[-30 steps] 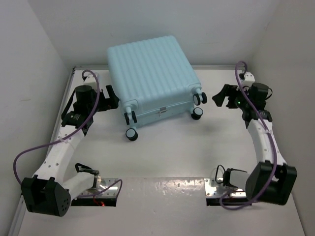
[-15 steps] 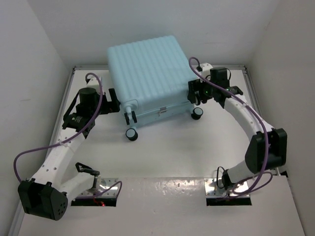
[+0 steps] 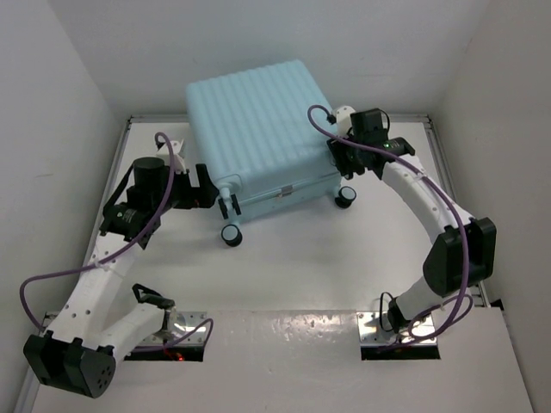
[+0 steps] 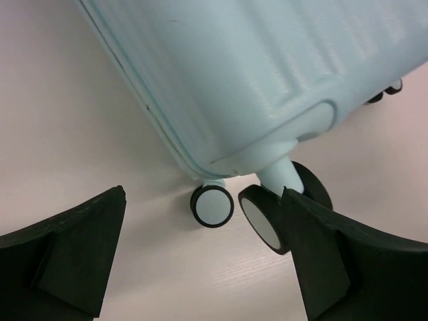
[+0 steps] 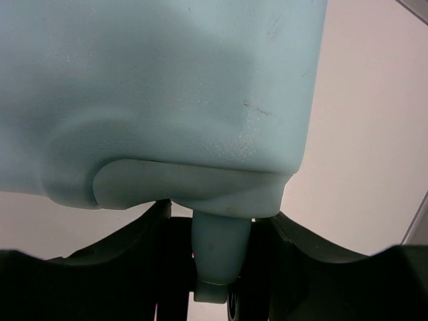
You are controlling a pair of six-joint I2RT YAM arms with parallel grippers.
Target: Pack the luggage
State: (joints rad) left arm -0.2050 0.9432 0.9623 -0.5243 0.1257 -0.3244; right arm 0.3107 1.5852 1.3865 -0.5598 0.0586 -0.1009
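The right end effector (image 5: 221,227) is caught about half closed, its two black fingers (image 5: 314,251) set on either side of a pale aqua caster stem (image 5: 221,251) under a corner of the luggage (image 3: 258,129). Whether the stem is actually pinched cannot be told, because dark shadow lies between each finger and the stem. Directly above the fingers, the rounded bottom corner of the shell fills most of the wrist view. Off to the end effector's right, bare pale desk (image 3: 293,267) is seen.

Over to the left end effector (image 3: 205,185): it is spread fully wide and nothing is held. Just ahead of its fingers (image 4: 73,254), two black spinner wheels with pale hubs are framed in the gap. One wheel (image 4: 212,206) sits further back and a nearer one (image 4: 263,226) lies close by the right-hand finger. Contact there cannot be judged. Above the wheels, the ribbed aqua shell slopes away from the end effector.

From overhead, the luggage is seen shut and lying on its broad side. It is flanked by the two end effectors, the left at its near left corner and the right at its right-hand wheel corner. One more caster (image 3: 346,196) is seen just on the near side of the right end effector, apart from it. A purple cable (image 3: 52,275) is strung along each arm, back toward the bases.
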